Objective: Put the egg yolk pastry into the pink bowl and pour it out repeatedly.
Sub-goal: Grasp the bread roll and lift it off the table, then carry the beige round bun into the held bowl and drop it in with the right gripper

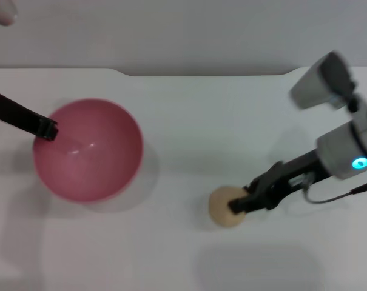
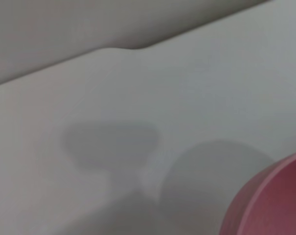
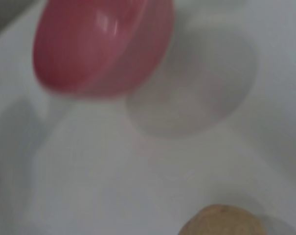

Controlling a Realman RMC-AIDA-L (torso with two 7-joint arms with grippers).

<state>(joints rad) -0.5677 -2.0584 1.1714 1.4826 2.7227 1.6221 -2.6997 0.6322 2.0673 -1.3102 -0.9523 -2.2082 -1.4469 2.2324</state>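
Observation:
The pink bowl (image 1: 89, 151) is at the left of the white table, tilted and held a little above it, casting a shadow. My left gripper (image 1: 48, 129) is shut on its far left rim. The bowl looks empty. It also shows in the left wrist view (image 2: 272, 200) and the right wrist view (image 3: 101, 41). The egg yolk pastry (image 1: 222, 207), a small pale tan bun, is low at the table's middle right. My right gripper (image 1: 239, 204) is closing on its right side. The pastry shows at the edge of the right wrist view (image 3: 221, 223).
The white table (image 1: 189, 121) has a back edge with a shallow notch (image 1: 207, 74). A cable (image 1: 335, 195) hangs from the right arm just above the table. Nothing else lies on the table.

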